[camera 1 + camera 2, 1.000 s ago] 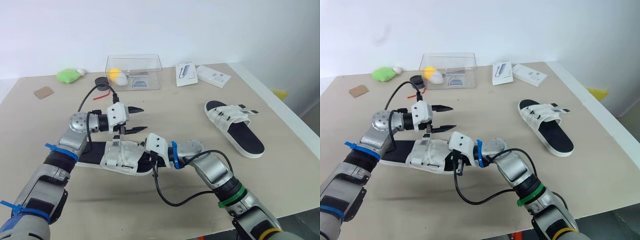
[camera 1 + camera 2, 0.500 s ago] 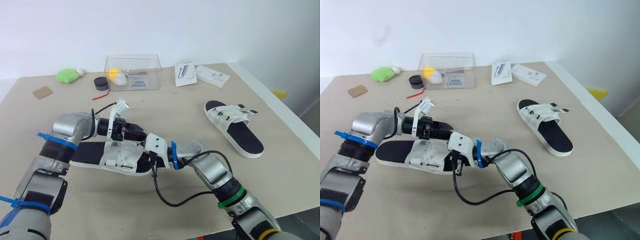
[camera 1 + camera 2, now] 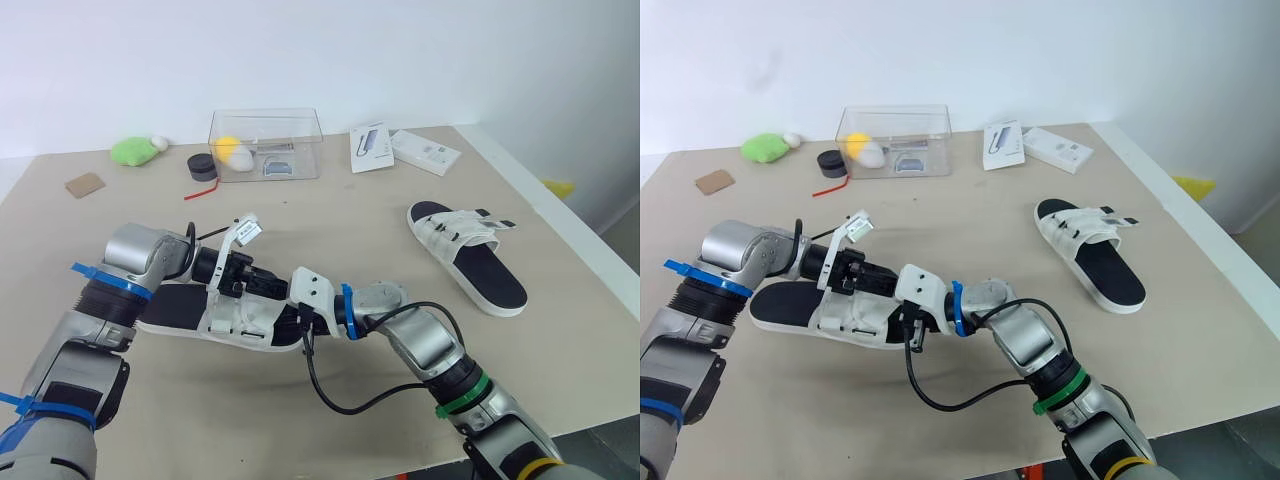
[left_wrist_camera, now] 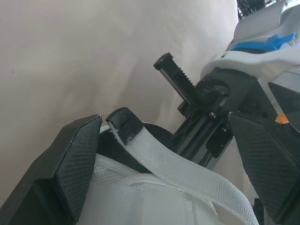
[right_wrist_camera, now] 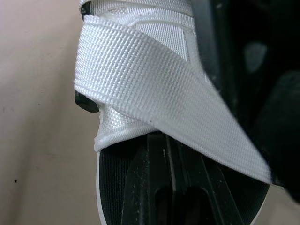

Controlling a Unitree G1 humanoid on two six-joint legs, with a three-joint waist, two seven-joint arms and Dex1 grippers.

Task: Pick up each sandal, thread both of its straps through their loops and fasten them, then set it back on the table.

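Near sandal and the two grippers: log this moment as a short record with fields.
near sandal: on the table, with both grippers at its straps
left gripper: open, one finger on each side of a white strap
strap tip: black, lying free between the left fingers
right gripper: at the strap section, facing the left gripper
other sandal: on the table to the robot's right, away from both arms

Sandal strap (image 4: 187, 176) inside spread end effector (image 4: 166, 136)
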